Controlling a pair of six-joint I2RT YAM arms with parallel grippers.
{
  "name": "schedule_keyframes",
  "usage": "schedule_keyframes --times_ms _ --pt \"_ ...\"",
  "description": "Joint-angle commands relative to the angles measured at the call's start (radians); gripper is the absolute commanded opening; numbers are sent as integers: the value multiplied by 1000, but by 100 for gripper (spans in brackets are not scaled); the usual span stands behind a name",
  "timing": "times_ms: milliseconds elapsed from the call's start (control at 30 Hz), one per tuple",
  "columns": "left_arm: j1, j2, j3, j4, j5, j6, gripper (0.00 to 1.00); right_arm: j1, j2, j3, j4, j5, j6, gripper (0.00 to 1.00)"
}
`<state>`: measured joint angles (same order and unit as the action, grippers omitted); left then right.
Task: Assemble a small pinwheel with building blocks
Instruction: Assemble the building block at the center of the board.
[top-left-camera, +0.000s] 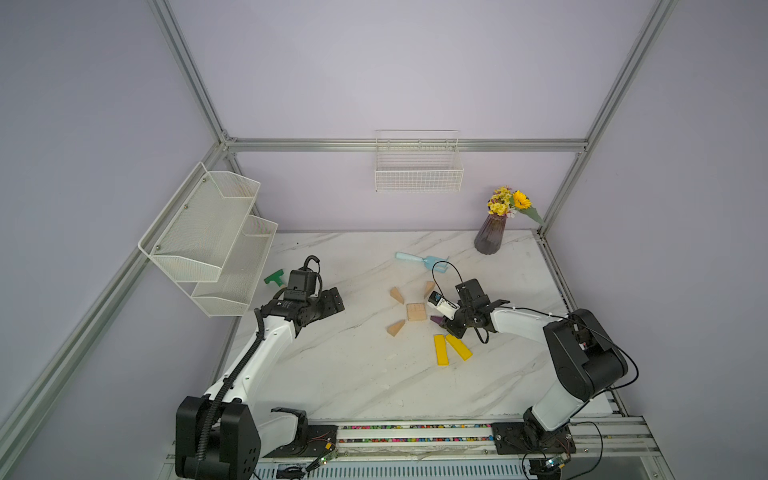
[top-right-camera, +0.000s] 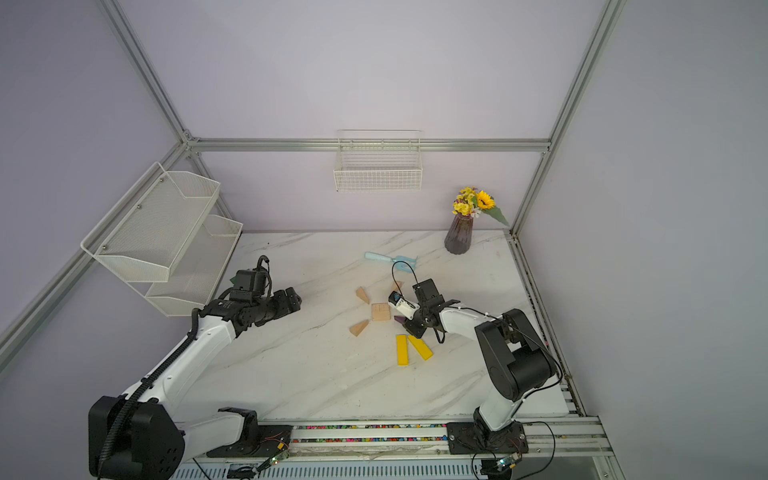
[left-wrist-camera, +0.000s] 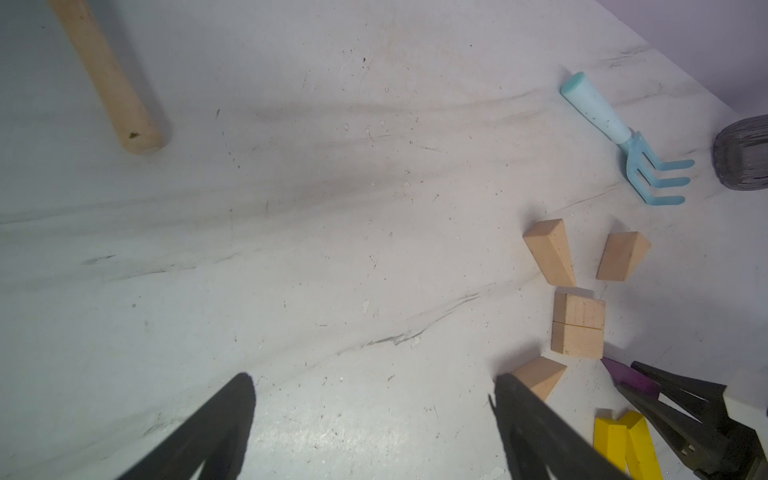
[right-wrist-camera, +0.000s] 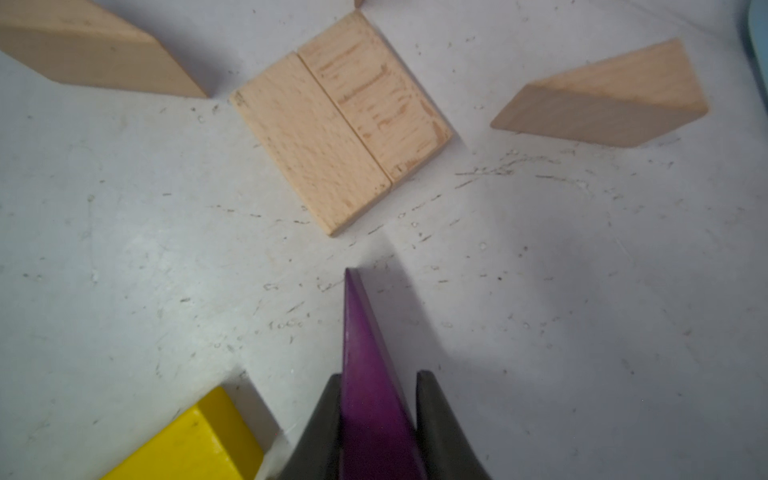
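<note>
The purple wedge (right-wrist-camera: 361, 332) is pinched between the fingers of the right gripper (right-wrist-camera: 378, 376), at four o'clock of the square hub (top-left-camera: 416, 311). The left gripper (left-wrist-camera: 374, 380) is held spread wide, with nothing in it.

Dial: centred on the square hub (top-left-camera: 416, 311), 12 toward the back wall, as in both top views.
9 o'clock: bare table (top-left-camera: 353, 374) out to the left gripper (top-left-camera: 337, 302), jaws spread wide, well apart from the hub.
10 and 8: first wedge (top-left-camera: 397, 295) and second wedge (top-left-camera: 396, 328), with a lane between them to the hub's side.
12: gap beside the third wedge (top-left-camera: 429, 288) at 1. Farther back the rake (top-left-camera: 419, 259) lies across.
3–4: blocked by the right gripper (right-wrist-camera: 378, 376), clamped on the purple wedge (right-wrist-camera: 365, 353). A strip of table separates the wedge tip from the hub's corner.
5: yellow bars (top-left-camera: 441, 350), just beside that gripper.
6–7: open to the front edge.
1, far: vase (top-left-camera: 491, 232) in the corner.
</note>
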<state>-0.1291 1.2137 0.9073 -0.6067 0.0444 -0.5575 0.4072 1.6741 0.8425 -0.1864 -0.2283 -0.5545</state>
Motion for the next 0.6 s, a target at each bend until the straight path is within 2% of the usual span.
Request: schedule_keyframes --times_ms 0,333,567 --pt "8 -1 29 33 7 3 91 -9 16 -21 1 -13 -3 22" --pt "8 1 27 35 12 4 92 -10 20 -20 1 -25 -10 46" --pt "8 5 39 41 17 7 93 -10 -57 -10 -8 0 11 58"
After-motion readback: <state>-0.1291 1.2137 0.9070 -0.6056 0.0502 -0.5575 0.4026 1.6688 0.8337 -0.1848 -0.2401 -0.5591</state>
